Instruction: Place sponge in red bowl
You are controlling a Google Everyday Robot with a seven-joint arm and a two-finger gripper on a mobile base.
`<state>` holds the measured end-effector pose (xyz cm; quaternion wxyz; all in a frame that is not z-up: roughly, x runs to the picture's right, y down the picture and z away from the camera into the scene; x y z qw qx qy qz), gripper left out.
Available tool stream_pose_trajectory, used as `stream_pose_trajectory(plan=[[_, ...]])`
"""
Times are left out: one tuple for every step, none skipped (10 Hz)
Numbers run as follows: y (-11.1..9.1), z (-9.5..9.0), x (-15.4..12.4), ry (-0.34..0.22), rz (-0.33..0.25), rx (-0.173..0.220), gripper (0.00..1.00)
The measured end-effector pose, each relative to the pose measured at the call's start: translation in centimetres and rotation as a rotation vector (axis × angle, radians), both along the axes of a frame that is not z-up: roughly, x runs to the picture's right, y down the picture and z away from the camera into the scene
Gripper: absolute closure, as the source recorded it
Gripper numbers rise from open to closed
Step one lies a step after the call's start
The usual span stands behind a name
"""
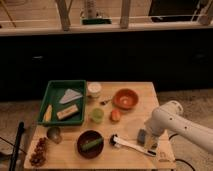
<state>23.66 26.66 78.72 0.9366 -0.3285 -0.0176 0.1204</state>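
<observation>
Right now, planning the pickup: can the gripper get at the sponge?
Probably yes. The gripper hangs right beside the sponge near the table's front right edge, nothing between them; a white-handled tool lies close by.

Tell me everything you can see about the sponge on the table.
The sponge is a small, soft-looking blue-grey rectangular block. It lies on the wooden table near its front right corner, beside the white-handled tool. The gripper hangs close at its right side; whether they touch is unclear.
</observation>
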Motion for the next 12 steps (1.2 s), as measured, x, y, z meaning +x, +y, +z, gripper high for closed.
stream_pose_trajectory(plan=[[0.4,0.7,0.2,0.006,0.005,-0.017,0.21],[0.7,1.3,0.5,0.012,0.011,-0.026,0.26],[0.8,1.5,0.7,0.016,0.013,-0.033,0.34],[0.9,1.9,1.1,0.021,0.010,-0.035,0.46],[1.0,1.8,1.3,0.023,0.007,-0.036,0.55],[1.0,1.8,1.5,0.025,0.001,-0.034,0.63],[1.0,1.7,1.6,0.026,0.003,-0.036,0.75],[1.0,1.7,1.6,0.026,0.005,-0.037,0.86],[1.0,1.6,1.8,0.027,0.005,-0.037,0.95],[1.0,1.4,2.6,0.028,-0.002,-0.039,1.00],[0.5,0.9,3.7,0.026,-0.009,-0.032,1.00],[0.0,0.3,4.6,0.021,-0.017,-0.023,1.00]])
